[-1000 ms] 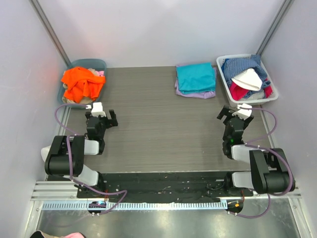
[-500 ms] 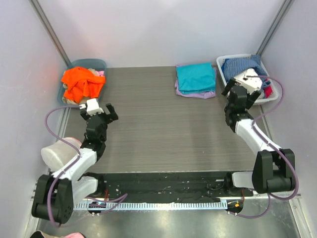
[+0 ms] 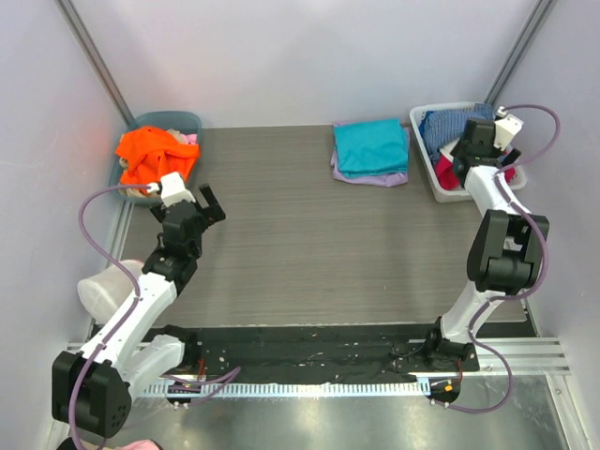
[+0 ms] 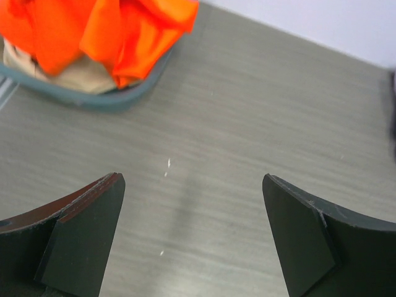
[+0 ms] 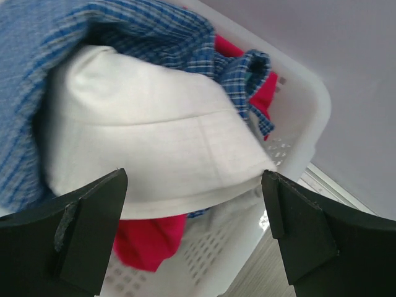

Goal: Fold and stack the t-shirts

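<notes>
The worktop (image 3: pixel 309 244) carries two baskets and one stack.

1. Orange t-shirt (image 3: pixel 155 155): crumpled and unfolded, heaped on top of the grey-blue basket (image 3: pixel 178 119) at the far left corner. A beige cloth (image 4: pixel 74 77) lies under it.
2. Teal t-shirt (image 3: pixel 370 145): folded flat, at the far edge right of centre. It rests on the lavender t-shirt (image 3: pixel 375 179), also folded, whose edge shows along the near side.
3. White basket (image 3: pixel 424 155): far right corner, just beside the stack. It contains a white garment (image 5: pixel 154 136), a blue checked garment (image 5: pixel 37 49) and a red garment (image 5: pixel 145 238).

Left gripper (image 4: pixel 192 179): jaws spread wide, holding nothing, above bare worktop near the grey-blue basket, apart from the orange cloth.

Right gripper (image 5: pixel 195 176): jaws spread wide, holding nothing, poised over the white garment in the white basket.
</notes>
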Available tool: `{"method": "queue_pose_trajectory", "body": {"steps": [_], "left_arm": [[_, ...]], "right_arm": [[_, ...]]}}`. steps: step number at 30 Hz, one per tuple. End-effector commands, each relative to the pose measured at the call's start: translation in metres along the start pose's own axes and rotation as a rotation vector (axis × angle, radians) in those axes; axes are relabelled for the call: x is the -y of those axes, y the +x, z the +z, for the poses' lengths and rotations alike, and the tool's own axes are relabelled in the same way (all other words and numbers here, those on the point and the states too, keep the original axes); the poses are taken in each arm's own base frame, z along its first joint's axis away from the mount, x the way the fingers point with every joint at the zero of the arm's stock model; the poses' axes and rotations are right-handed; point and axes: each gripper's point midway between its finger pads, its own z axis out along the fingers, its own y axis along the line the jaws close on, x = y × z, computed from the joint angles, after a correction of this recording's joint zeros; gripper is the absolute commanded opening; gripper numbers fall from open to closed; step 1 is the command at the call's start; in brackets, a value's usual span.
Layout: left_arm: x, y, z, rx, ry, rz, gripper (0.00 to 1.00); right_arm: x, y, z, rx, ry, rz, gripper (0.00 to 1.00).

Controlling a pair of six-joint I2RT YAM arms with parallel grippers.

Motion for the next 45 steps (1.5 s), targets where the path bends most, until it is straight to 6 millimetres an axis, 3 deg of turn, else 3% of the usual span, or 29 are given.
{"method": "queue_pose_trajectory", "body": {"steps": [1, 5, 8, 10, 11, 12, 13, 14, 15, 19, 20, 21, 22, 24, 26, 27, 28, 30, 33, 41, 42, 43, 44, 45], "left_arm": [[-0.006, 0.018, -0.011, -0.051, 0.000, -0.022, 1.00], [-0.007, 0.019, -0.011, -0.051, -0.007, -0.035, 1.00], [-0.010, 0.014, -0.008, -0.038, -0.041, -0.027, 1.00], [-0.011, 0.012, 0.001, -0.046, -0.063, 0.018, 1.00], [-0.003, -0.004, 0.007, -0.023, -0.054, 0.021, 1.00], [0.000, -0.011, 0.011, -0.025, -0.061, 0.039, 1.00], [0.003, 0.000, 0.025, -0.078, -0.078, 0.082, 1.00], [0.009, -0.031, 0.034, -0.045, -0.080, 0.077, 1.00], [0.011, -0.030, 0.040, -0.086, -0.080, 0.103, 1.00], [0.007, -0.051, 0.086, -0.117, -0.091, 0.084, 1.00], [-0.005, -0.060, 0.099, -0.111, -0.123, 0.069, 1.00], [-0.011, -0.064, 0.105, -0.106, -0.140, 0.065, 1.00], [-0.021, -0.079, 0.110, -0.082, -0.165, 0.054, 1.00], [-0.031, -0.078, 0.121, -0.094, -0.191, 0.073, 1.00], [-0.038, -0.088, 0.130, -0.081, -0.212, 0.088, 1.00], [-0.048, -0.082, 0.137, -0.099, -0.235, 0.098, 1.00], [-0.060, -0.090, 0.142, -0.089, -0.255, 0.085, 1.00], [-0.063, -0.083, 0.155, -0.114, -0.231, 0.068, 1.00], [-0.067, -0.087, 0.168, -0.104, -0.216, 0.043, 1.00], [-0.080, -0.053, 0.207, -0.156, -0.227, 0.021, 0.99], [-0.080, -0.050, 0.211, -0.161, -0.229, 0.017, 0.96], [-0.080, -0.053, 0.215, -0.154, -0.232, 0.015, 0.82], [-0.082, -0.040, 0.222, -0.184, -0.240, 0.016, 0.71], [-0.082, -0.040, 0.226, -0.187, -0.241, 0.013, 0.53]], "right_arm": [[-0.004, -0.008, 0.006, -0.045, -0.033, 0.062, 1.00], [-0.029, -0.022, -0.012, -0.022, -0.114, 0.058, 1.00], [-0.060, -0.038, -0.044, 0.030, -0.178, 0.006, 1.00], [-0.071, -0.049, -0.059, 0.050, -0.203, -0.020, 1.00], [-0.089, -0.051, -0.080, 0.058, -0.256, -0.027, 1.00], [-0.094, -0.048, -0.088, 0.043, -0.282, -0.036, 1.00], [-0.098, -0.048, -0.096, 0.037, -0.304, -0.023, 1.00], [-0.101, -0.045, -0.103, 0.029, -0.325, -0.020, 1.00], [-0.104, -0.038, -0.115, 0.012, -0.366, -0.025, 1.00], [-0.098, -0.008, -0.141, -0.048, -0.433, -0.011, 1.00], [-0.098, -0.003, -0.147, -0.058, -0.450, -0.005, 1.00], [-0.094, 0.015, -0.149, -0.084, -0.450, -0.023, 1.00], [-0.093, 0.015, -0.160, -0.077, -0.468, -0.020, 1.00], [-0.089, 0.031, -0.166, -0.101, -0.477, -0.036, 1.00], [-0.088, 0.035, -0.176, -0.108, -0.509, -0.030, 1.00], [-0.086, 0.040, -0.178, -0.118, -0.515, -0.032, 1.00], [-0.086, 0.042, -0.181, -0.118, -0.524, -0.033, 1.00], [-0.085, 0.044, -0.188, -0.120, -0.545, -0.028, 1.00], [-0.086, 0.049, -0.192, -0.132, -0.566, -0.033, 1.00], [-0.082, 0.062, -0.193, -0.148, -0.569, -0.059, 1.00], [-0.081, 0.062, -0.193, -0.146, -0.570, -0.060, 1.00], [-0.080, 0.064, -0.193, -0.147, -0.569, -0.064, 1.00], [-0.078, 0.066, -0.192, -0.148, -0.566, -0.073, 1.00], [-0.076, 0.068, -0.192, -0.150, -0.562, -0.077, 1.00]]}}
